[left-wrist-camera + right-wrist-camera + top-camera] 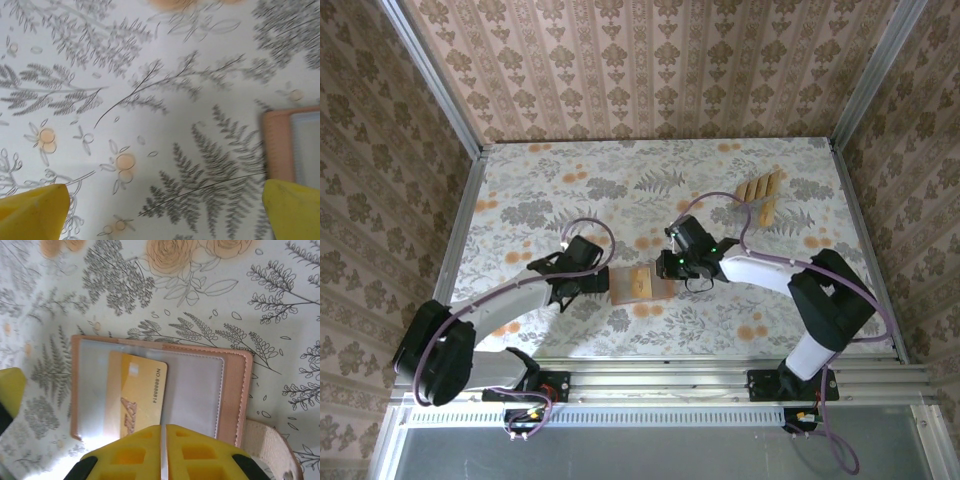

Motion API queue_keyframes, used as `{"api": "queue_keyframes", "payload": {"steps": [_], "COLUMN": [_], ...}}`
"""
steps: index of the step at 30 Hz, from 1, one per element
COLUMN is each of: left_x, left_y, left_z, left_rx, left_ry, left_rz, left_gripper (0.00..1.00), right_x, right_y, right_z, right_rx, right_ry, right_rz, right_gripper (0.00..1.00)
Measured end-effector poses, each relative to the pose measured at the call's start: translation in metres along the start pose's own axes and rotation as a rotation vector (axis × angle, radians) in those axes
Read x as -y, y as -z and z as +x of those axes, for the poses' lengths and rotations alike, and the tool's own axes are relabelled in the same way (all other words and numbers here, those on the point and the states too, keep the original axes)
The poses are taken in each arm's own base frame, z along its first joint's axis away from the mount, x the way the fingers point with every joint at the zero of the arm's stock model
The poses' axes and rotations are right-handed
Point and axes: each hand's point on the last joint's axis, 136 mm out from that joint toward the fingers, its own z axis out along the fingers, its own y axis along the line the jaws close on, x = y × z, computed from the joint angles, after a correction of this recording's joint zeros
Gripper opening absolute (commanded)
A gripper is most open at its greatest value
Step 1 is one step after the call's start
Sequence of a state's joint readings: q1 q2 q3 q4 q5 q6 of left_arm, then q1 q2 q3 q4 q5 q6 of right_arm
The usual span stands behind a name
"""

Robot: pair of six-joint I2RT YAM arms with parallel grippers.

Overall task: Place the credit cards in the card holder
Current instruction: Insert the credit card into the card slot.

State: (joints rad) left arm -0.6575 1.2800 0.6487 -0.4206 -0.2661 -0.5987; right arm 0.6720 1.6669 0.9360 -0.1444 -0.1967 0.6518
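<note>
One gold card (137,400) lies partly tucked in open wallet (235,390). My right gripper (161,452) closed at its near edge; cannot tell if pinching. Left gripper (165,215) wide open beside wallet, empty. Risk: push drags unheld wallet, card jams. Spare cards (760,195) well apart.

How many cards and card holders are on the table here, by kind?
Card holder: 1
Card partly in the holder: 1
Loose cards: 5, as best the top view shows
Total: 7
</note>
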Motion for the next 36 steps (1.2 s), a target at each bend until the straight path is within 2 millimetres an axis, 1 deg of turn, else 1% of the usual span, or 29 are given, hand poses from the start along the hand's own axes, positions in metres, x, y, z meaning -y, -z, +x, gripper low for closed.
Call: {"api": "queue_keyframes", "payload": {"steps": [3,7,15,22,36], "left_x": [-0.007,-0.007,-0.010,-0.005,0.005], "left_y": [-0.004,-0.011,-0.024,-0.027,-0.031], "left_z": [0.007,0.013,0.026,0.023,0.017], "left_rx": [-0.028,-0.059,-0.118,-0.126,-0.130], "left_ry": [0.002,-0.006,-0.022,-0.023,-0.041], "left_rz": [-0.022,-0.034,-0.064,-0.057,-0.057], "left_gripper": [1.00,1.00,1.00,1.00,1.00], "right_x": [0.005,0.008,0.005,0.003,-0.012], "right_y": [-0.011,-0.020,-0.029,-0.034,-0.044], "right_z": [0.008,0.016,0.015,0.017,0.016], "right_rx": [-0.039,-0.078,-0.090,-0.103,-0.112], "right_ry": [0.017,0.034,0.046,0.058,0.085], "right_rz": [0.041,0.077,0.084,0.089,0.075], "right_gripper": [0.12,0.12,0.11,0.11,0.11]}}
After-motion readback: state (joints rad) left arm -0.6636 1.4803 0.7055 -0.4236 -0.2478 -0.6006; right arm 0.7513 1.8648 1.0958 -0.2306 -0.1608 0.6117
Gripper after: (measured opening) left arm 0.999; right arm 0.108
